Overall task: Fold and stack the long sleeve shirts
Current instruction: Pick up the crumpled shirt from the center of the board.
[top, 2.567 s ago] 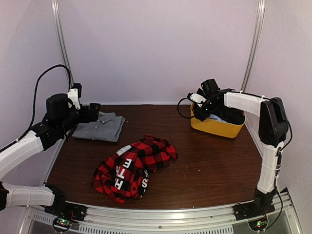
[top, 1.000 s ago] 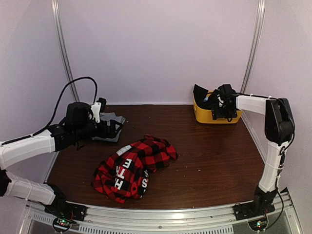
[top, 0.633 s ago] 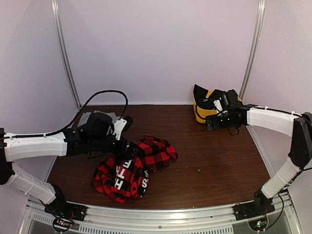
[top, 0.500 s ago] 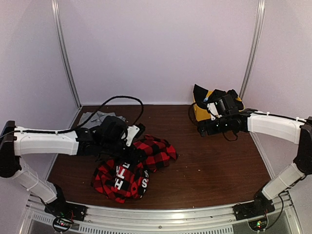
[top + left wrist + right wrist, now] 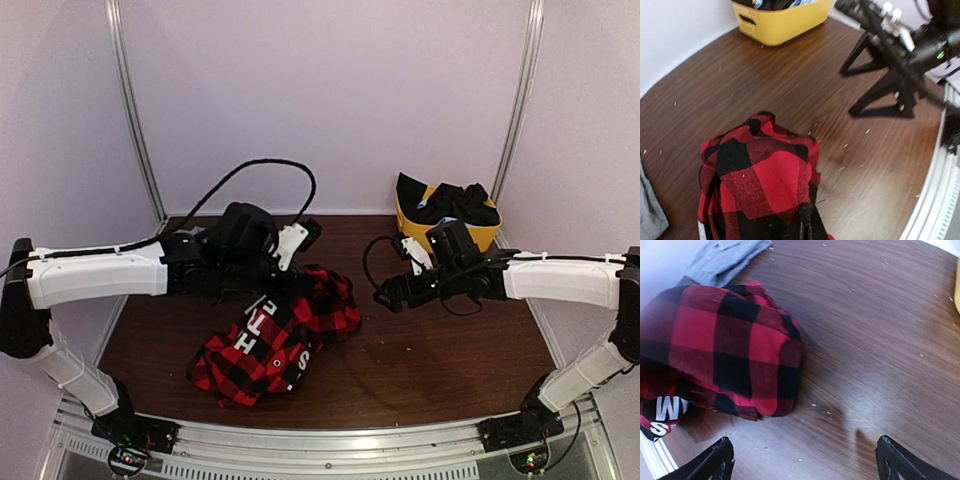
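Observation:
The red-and-black check flannel shirt (image 5: 280, 335) lies crumpled at the table's middle, white lettering showing. My left gripper (image 5: 272, 290) is at the shirt's far edge, and in the left wrist view its tips (image 5: 805, 222) are shut on a fold of the flannel (image 5: 760, 177). My right gripper (image 5: 385, 297) hovers open just right of the shirt, with bare table between its fingers (image 5: 715, 460) and the flannel (image 5: 725, 340) ahead of it. The grey shirt (image 5: 725, 257) lies folded at the back left; a corner of the grey shirt (image 5: 647, 215) shows in the left wrist view. My left arm hides it from above.
A yellow bin (image 5: 470, 235) with dark clothes in it stands at the back right, and the same bin (image 5: 785, 20) shows in the left wrist view. White walls close the back and sides. The metal rail (image 5: 330, 440) runs along the near edge.
My left arm swung from the grey shirt to the flannel, shut on it and pulled its far edge up and right. My right arm came from the bin down toward the shirt, open.

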